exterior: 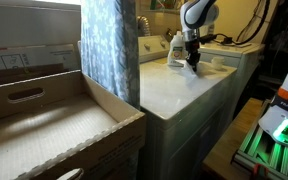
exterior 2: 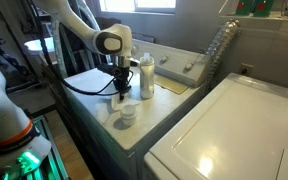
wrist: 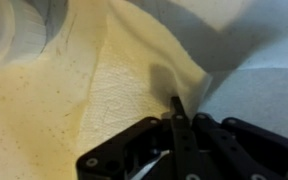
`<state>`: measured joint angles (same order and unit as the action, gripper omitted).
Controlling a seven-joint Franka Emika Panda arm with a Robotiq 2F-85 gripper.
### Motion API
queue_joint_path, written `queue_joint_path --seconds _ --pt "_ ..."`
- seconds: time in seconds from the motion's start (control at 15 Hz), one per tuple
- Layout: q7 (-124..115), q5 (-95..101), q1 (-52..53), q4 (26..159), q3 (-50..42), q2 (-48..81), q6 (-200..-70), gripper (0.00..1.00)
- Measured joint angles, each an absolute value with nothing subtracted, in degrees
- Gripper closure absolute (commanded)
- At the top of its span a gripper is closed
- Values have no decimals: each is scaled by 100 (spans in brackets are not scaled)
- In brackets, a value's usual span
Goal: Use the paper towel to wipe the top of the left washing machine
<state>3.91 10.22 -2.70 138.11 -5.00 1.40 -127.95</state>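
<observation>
washer (exterior: 184, 95): broad flat white top, mid-frame in both exterior views (exterior 2: 156, 108). The second machine (exterior 2: 234, 135) at lower right isn't ours.

arm (exterior 2: 79, 25): comes in from upper left, wrist pointing straight down over the far end of the top.

bottle (exterior 2: 146, 75): stands just beside the wrist, not touching it.

towel (wrist: 124, 95): lies on the washer top, pulled up into a fold directly under the pincer. One raised crease runs from the tips toward the top of the wrist frame. Most of the sheet spreads left and up from the tips, with more of it to the right.

pincer (wrist: 176, 108): jaws closed tight, tips pinching the towel at the raised fold. Looks held just above the surface. Too small to confirm in an exterior view (exterior: 194, 62).

cup (exterior 2: 127, 117): small, white, near the pincer on the lower side of frame, clear of it.

My read: the grip is made and wiping is the step in hand. The sheet spreads to both sides of the tips, so a stroke toward frame right or left could bunch it. Cup and bottle both sit close to any sweep.
</observation>
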Motion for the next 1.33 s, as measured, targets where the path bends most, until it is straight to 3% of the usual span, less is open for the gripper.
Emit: queue_joint_path --seconds 0.47,0.8,1.07,1.33 --pt "-395 1131 -208 13812 -285 227 -13603 100" --pt "28 185 -146 13810 -74 367 -14510 100" --pt "1173 -707 -142 13769 70 357 -14230 100" --pt "964 300 -149 13727 -44 238 -13247 100"
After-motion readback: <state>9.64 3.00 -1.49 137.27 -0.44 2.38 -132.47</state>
